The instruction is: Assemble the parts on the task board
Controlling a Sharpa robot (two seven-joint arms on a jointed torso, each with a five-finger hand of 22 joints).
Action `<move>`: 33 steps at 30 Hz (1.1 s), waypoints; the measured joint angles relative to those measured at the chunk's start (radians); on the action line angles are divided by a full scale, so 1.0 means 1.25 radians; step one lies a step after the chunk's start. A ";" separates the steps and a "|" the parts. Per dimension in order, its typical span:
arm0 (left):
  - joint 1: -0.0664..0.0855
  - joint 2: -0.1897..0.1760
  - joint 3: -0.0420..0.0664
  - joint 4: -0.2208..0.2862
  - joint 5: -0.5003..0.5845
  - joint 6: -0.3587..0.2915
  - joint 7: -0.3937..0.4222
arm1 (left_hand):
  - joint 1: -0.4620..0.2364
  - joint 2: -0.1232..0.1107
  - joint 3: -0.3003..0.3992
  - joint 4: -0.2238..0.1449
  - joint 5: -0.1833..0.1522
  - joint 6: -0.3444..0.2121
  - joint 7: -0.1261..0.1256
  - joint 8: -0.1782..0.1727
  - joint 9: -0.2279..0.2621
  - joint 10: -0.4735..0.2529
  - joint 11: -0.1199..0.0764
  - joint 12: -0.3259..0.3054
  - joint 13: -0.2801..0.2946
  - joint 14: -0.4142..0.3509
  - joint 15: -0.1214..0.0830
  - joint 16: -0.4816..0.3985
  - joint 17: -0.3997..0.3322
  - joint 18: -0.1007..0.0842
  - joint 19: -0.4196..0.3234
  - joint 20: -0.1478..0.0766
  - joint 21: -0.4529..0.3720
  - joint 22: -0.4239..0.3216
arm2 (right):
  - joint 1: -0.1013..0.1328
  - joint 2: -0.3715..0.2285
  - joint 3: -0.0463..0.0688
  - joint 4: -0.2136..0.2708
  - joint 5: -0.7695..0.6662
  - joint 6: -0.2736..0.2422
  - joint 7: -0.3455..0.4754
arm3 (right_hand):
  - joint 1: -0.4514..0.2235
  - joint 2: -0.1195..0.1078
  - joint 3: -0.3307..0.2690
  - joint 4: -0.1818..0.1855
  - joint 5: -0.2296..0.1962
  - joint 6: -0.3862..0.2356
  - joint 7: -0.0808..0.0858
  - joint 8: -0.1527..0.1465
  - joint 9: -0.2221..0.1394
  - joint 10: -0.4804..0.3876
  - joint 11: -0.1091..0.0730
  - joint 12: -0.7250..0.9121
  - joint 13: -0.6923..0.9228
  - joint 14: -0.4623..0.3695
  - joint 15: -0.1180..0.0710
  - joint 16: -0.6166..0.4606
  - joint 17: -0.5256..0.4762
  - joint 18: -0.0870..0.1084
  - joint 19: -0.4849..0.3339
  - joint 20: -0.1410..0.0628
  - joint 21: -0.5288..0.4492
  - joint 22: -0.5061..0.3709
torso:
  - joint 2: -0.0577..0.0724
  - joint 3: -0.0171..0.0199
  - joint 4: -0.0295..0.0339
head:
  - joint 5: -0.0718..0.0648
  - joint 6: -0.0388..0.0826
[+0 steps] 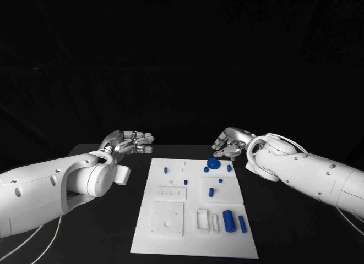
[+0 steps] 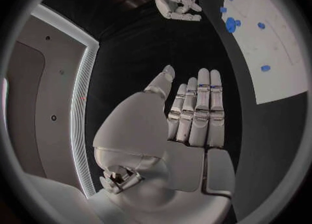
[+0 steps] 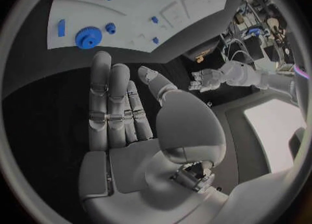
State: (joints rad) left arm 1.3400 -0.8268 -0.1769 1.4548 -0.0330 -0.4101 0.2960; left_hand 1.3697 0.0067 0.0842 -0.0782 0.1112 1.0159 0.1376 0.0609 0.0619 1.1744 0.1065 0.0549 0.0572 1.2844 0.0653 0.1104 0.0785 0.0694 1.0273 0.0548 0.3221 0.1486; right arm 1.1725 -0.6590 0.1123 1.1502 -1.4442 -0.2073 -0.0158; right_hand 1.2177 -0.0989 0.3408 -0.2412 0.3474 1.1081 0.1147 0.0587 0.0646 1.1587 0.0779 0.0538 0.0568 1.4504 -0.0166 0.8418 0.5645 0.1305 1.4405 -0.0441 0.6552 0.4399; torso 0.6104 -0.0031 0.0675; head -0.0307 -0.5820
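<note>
Both hands hover above the black table at the far end of the white task board, each empty with fingers extended. The left hand hangs off the board's far left corner, its fingers straight and side by side in the left wrist view, holding nothing. The right hand is poised just beyond the board's far right corner, near a blue gear, its fingers likewise straight and unladen in the right wrist view. The two hands are well apart, with bare tabletop between them and down both long sides of the board. On the board the head view shows nine blue parts: the gear at the far right corner, six small pegs and studs across the middle, and two larger cylinders lying side by side near the right edge at the near end.
</note>
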 measured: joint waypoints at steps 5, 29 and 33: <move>0.000 -0.016 0.000 0.058 -0.011 0.018 -0.003 | -0.010 -0.001 0.010 -0.010 0.000 0.002 -0.001 0.000 0.000 0.010 -0.006 0.000 0.000 0.005 -0.001 0.017 0.001 -0.013 -0.010 -0.010 0.031 0.017 | 0.000 0.013 0.000 0.003 -0.115 0.023 -0.037 | 0.012 -0.012 0.010 0.007 -0.018 -0.007 0.001 0.000 0.000 -0.023 0.008 0.000 0.000 0.000 0.000 0.035 -0.007 0.013 -0.001 0.003 0.020 0.041 | 0.012 0.0002 0.0147 | -0.010 0.002; 0.015 -0.034 0.002 0.131 -0.029 0.054 -0.019 | -0.017 -0.002 0.015 -0.015 0.000 0.002 0.000 0.000 0.000 0.010 -0.006 0.000 0.000 0.012 -0.009 0.057 0.005 -0.013 -0.029 -0.014 0.084 0.041 | 0.000 0.045 -0.001 -0.034 -0.273 0.070 -0.085 | 0.027 -0.027 0.046 0.006 -0.039 -0.009 0.003 0.000 0.000 -0.032 0.012 0.000 0.000 -0.009 0.006 0.065 -0.054 0.022 0.003 0.010 -0.016 0.132 | 0.048 0.0047 0.0471 | -0.044 0.004; 0.018 -0.033 0.002 0.132 -0.030 0.057 -0.022 | -0.017 -0.002 0.015 -0.014 0.000 0.002 0.000 0.000 0.000 0.010 -0.006 0.000 0.000 0.012 -0.009 0.057 0.005 -0.013 -0.029 -0.014 0.084 0.041 | 0.000 0.048 -0.001 -0.038 -0.279 0.074 -0.085 | 0.027 -0.027 0.053 0.004 -0.046 -0.009 0.003 0.000 0.000 -0.032 0.012 0.000 0.000 -0.009 0.006 0.065 -0.054 0.022 0.003 0.010 -0.023 0.139 | 0.052 0.0061 0.0504 | -0.048 0.005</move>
State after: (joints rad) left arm 1.3619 -0.8685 -0.1742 1.6194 -0.0701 -0.3387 0.2692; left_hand 1.3482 0.0042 0.1024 -0.0963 0.1112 1.0183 0.1372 0.0609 0.0615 1.1866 0.0985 0.0549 0.0570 1.2998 0.0546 0.1811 0.0844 0.0536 0.9913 0.0371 0.4273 0.2003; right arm 1.1721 -0.5991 0.1104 1.1024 -1.7925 -0.1147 -0.1223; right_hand 1.2519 -0.1331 0.4066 -0.2358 0.2904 1.0974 0.1180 0.0587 0.0643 1.1184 0.0929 0.0538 0.0570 1.4392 -0.0087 0.9233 0.4965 0.1582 1.4448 -0.0314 0.6259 0.6140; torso 0.6753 0.0046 0.1305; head -0.0908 -0.5757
